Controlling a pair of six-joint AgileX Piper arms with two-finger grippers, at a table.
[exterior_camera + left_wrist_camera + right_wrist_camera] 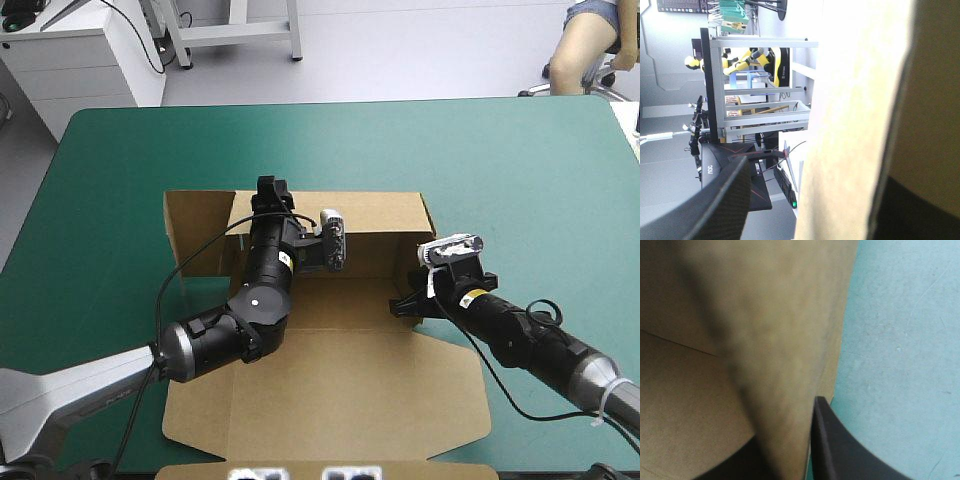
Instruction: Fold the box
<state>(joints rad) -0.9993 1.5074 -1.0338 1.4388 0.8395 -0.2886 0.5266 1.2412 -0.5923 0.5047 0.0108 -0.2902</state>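
The brown box (340,390) lies in the middle of the table, its far wall and right side wall raised and a wide panel flat toward the front. My left gripper (268,192) reaches over the far wall near its left end. In the left wrist view the board (855,125) runs between the black fingers (715,205) of that gripper (810,200), which are open. My right gripper (405,300) is at the right side wall. The right wrist view shows the wall (775,315) pinched between the fingers (840,455) of that gripper (785,440).
The teal-green cover (120,160) surrounds the box on the far, left and right sides, also beside the right gripper as teal-green cover (900,340). A side flap (195,225) stands at the box's far left corner. The flat panel reaches almost to the table's front edge.
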